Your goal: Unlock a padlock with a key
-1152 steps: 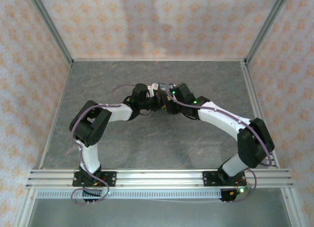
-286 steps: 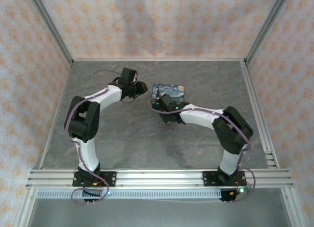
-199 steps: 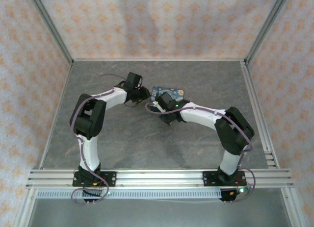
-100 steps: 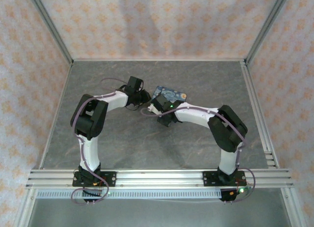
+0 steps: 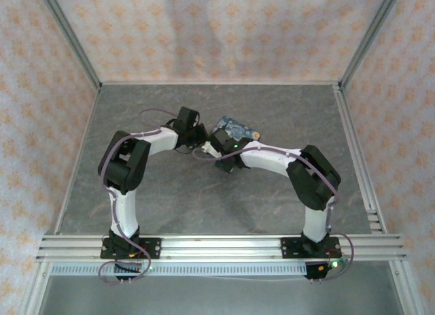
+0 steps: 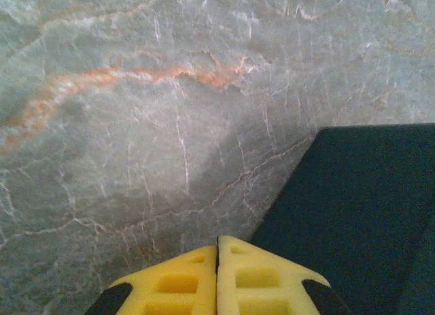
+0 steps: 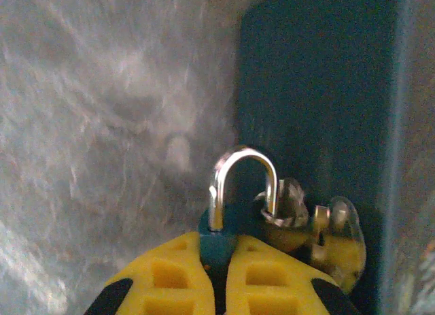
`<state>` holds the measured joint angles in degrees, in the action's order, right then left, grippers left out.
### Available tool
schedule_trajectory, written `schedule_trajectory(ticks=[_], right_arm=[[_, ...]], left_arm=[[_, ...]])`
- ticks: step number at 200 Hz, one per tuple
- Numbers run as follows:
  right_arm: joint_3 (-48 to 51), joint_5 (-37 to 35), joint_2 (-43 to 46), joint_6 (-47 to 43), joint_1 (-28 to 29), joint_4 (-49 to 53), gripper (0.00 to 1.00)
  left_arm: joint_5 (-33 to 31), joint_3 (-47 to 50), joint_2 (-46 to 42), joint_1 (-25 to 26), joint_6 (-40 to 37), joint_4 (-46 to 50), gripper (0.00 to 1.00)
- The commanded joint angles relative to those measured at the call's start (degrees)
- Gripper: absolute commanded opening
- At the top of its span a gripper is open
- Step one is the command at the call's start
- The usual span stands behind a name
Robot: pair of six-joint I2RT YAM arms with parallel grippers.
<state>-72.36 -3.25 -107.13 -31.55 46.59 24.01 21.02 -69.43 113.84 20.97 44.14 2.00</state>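
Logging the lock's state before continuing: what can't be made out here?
Padlock body and keyhole: right wrist view, hidden between right gripper fingers.
Key: right wrist view, blurred; blade indistinct.
Box: left wrist view, cut off by the frame edge.

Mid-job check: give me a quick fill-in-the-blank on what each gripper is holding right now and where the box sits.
1. The right gripper is ____ on the padlock.
2. The padlock's curved shackle is ____ in colour.
3. The left gripper has its fingers pressed together and holds ____.
4. In the left wrist view, the dark-blue box lies to the ____ of that gripper.

Missing words: shut; silver; nothing; right
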Motion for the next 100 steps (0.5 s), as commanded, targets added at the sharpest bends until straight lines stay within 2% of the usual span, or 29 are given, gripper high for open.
schedule_trajectory(ticks=[1, 16, 56, 100], right_arm=[[-3.2, 3.2, -0.1, -0.7, 1.0, -7.6, 0.00], [-3.0, 5.6, 0.5, 1.7, 0.5, -6.6, 0.00], [1.1, 3.3, 3.6, 4.3, 1.1, -4.8, 0.00], [10.4, 1.2, 8.9, 10.3, 1.1, -3.6, 0.00]], left_arm=[[2.3, 1.2, 0.3, 2.7, 0.4, -0.9, 0.08], [1.8, 1.7, -0.1, 2.8, 0.3, -1.2, 0.08], [1.2, 0.8, -0.1, 2.6, 0.0, -0.2, 0.08], [0.3, 0.3, -1.0, 2.3, 0.4, 0.0, 0.08]])
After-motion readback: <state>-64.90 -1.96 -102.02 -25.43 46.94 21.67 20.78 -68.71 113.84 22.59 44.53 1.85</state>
